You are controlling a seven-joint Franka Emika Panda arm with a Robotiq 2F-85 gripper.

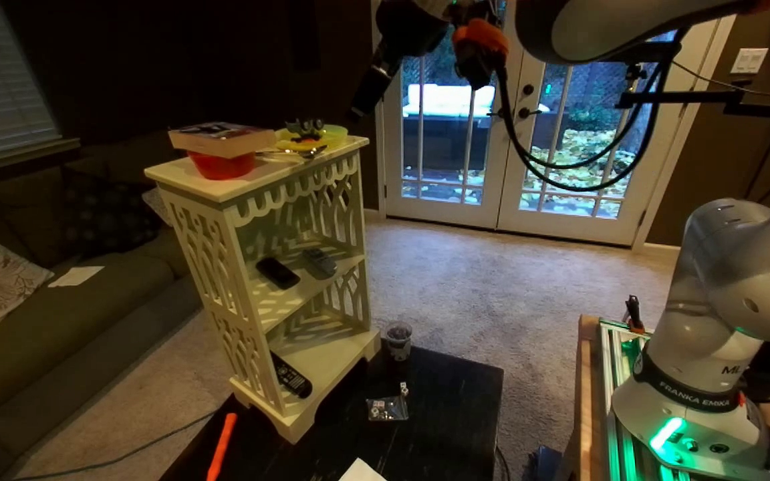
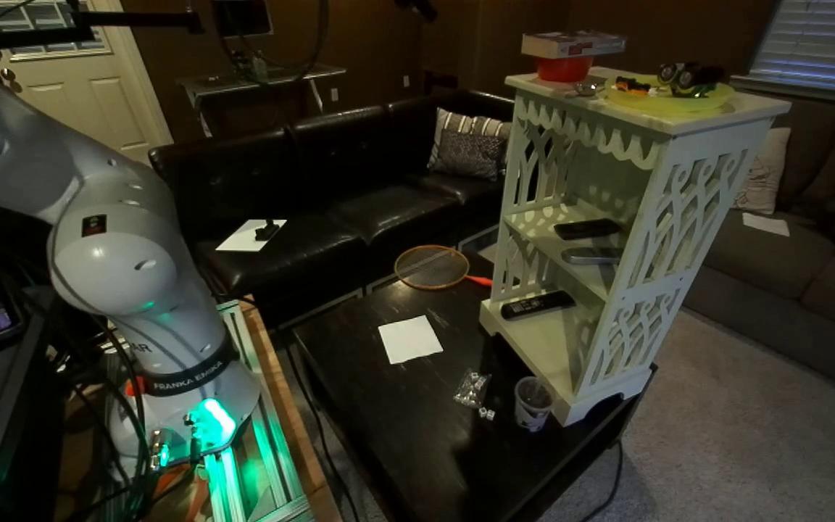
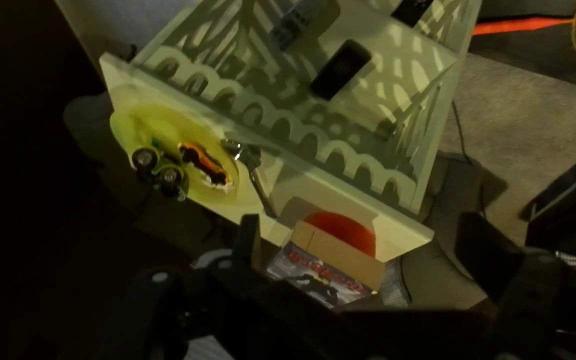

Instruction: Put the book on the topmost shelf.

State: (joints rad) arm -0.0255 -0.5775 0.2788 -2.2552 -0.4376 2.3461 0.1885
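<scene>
- The book (image 1: 223, 139): lying flat across the red bowl (image 1: 224, 167), which stands on the top board (image 1: 181, 172) of the pale, lattice-sided rack (image 1: 246, 274).
- The topmost shelf (image 1: 283, 302): the tier beneath that board, bearing a black handset (image 1: 278, 272) and a grey handset (image 1: 320, 262), side by side.
- The jaws: released, tips spread well apart in the wrist view; in an exterior view, clear of the book.
- The yellow-green plate (image 2: 664, 107): on the same board, carrying toy vehicles (image 2: 689, 78); a metal utensil (image 3: 257, 182) lies between plate and bowl.
- The table (image 2: 403, 413): dark, supporting the rack, a cup (image 2: 533, 407) and a white sheet (image 2: 410, 339).
</scene>
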